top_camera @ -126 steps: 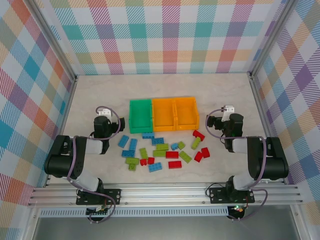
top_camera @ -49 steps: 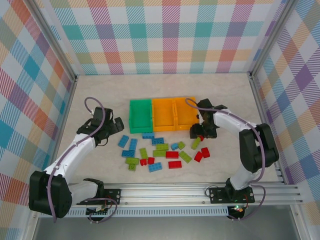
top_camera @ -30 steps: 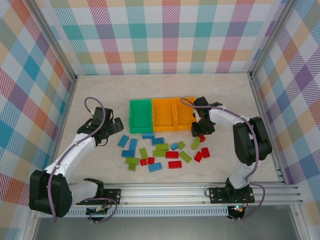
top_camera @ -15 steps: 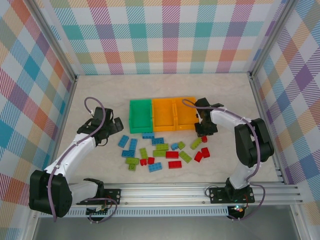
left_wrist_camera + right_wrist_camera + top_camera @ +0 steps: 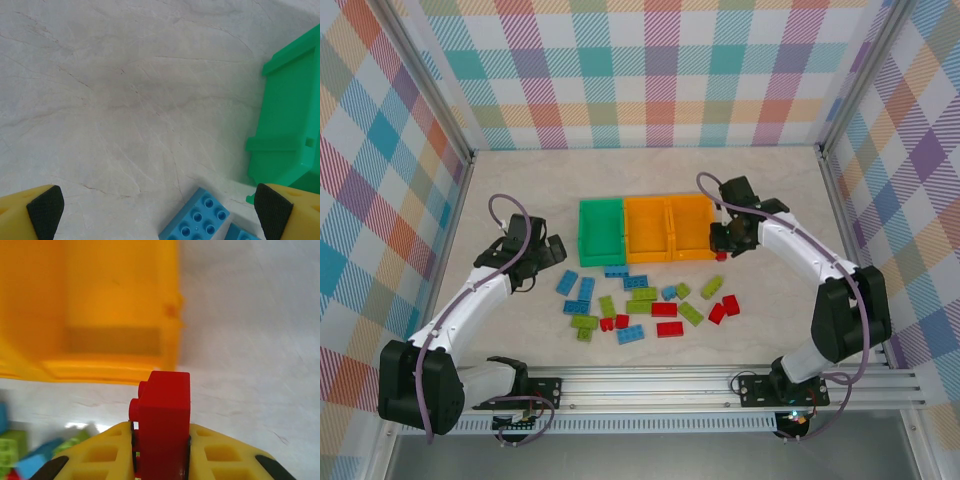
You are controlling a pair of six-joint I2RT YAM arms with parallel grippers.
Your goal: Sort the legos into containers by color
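Observation:
Three containers stand in a row at mid-table: a green bin (image 5: 601, 235), an orange bin (image 5: 646, 232) and a second orange bin (image 5: 692, 228). Loose legos lie in front of them, among them a blue brick (image 5: 587, 290), a lime brick (image 5: 642, 294) and a red brick (image 5: 664, 309). My right gripper (image 5: 721, 250) is shut on a red lego (image 5: 165, 420), held off the table just in front of the right orange bin (image 5: 100, 315), near its right corner. My left gripper (image 5: 159, 212) is open over bare table, nothing between its fingers near the green bin (image 5: 292, 135).
Plaid walls enclose the table on three sides. Bare tabletop lies left of the green bin, right of the orange bins and behind all three. A metal rail (image 5: 640, 385) runs along the near edge by the arm bases.
My right gripper has shut on the red lego, lifted it from the table and carried it up toward the right orange bin's front. The left arm has moved and its gripper is higher.

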